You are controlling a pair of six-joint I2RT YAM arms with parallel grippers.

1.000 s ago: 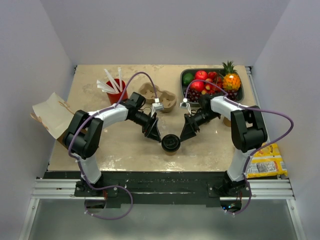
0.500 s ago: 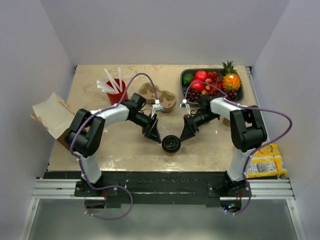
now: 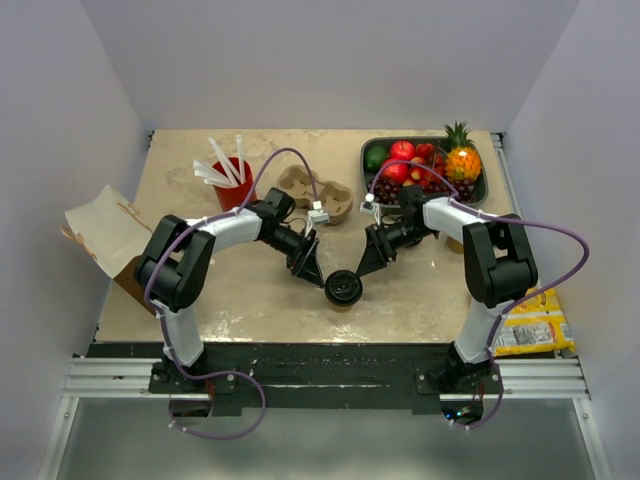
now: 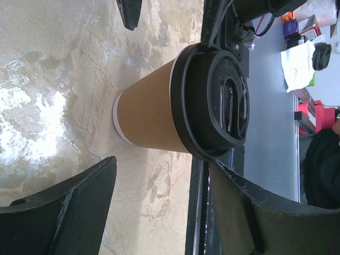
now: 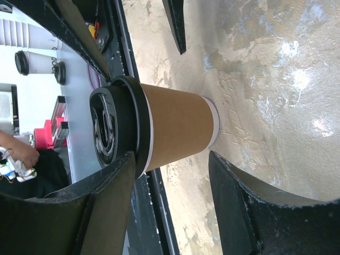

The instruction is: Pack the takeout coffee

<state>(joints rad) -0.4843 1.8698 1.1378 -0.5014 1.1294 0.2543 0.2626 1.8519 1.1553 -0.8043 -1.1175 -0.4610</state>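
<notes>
Takeout coffee (image 3: 342, 288) stands upright by the near edge of the table (image 3: 250, 305), midway between my arms. I see the left gripper (image 3: 311, 270) and right gripper (image 3: 363, 264) flanking it, fingers spread, grasping nothing.

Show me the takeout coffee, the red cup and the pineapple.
takeout coffee (image 3: 342, 288), top view, middle of its black lid
red cup (image 3: 232, 192), top view, its red wall
pineapple (image 3: 463, 163), top view, its orange body
</notes>
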